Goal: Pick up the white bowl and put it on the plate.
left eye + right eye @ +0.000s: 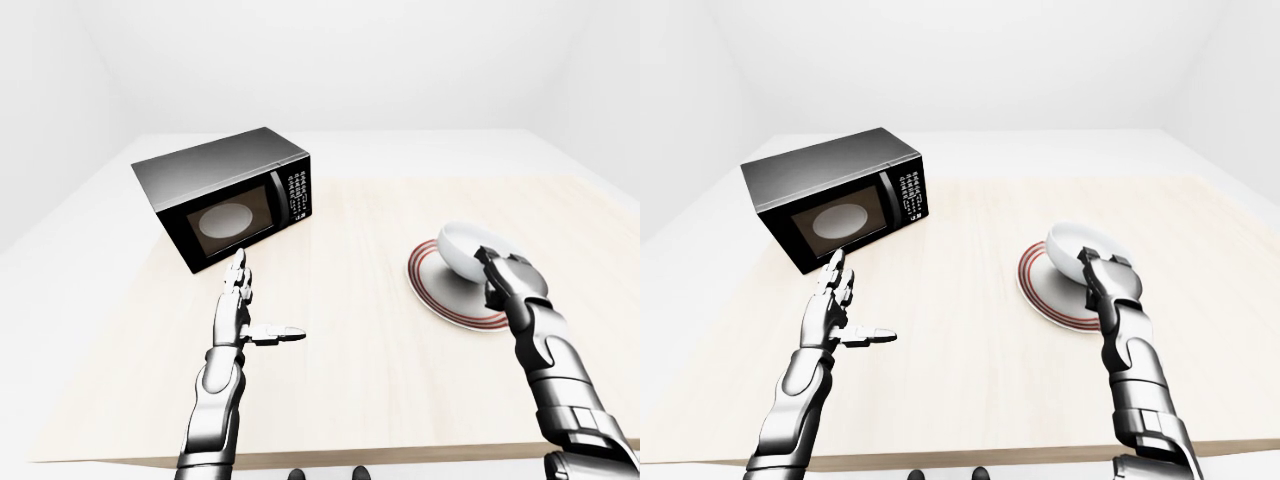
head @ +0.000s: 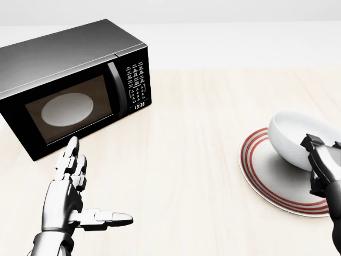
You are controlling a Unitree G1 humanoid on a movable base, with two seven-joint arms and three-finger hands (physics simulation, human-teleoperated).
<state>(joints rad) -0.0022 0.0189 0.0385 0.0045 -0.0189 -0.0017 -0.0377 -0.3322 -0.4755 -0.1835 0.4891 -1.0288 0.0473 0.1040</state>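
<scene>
The white bowl rests tilted on the red-ringed plate at the right of the head view, its mouth turned up and to the right. My right hand comes up from the bottom right, and its fingers close round the bowl's near rim. My left hand hovers over the table at the lower left, fingers straight and thumb out to the right. It is open and empty, just below the microwave's door.
A black microwave stands at the upper left with its door shut and a white turntable showing behind the glass. The light wooden table runs between microwave and plate; its near edge shows in the left-eye view.
</scene>
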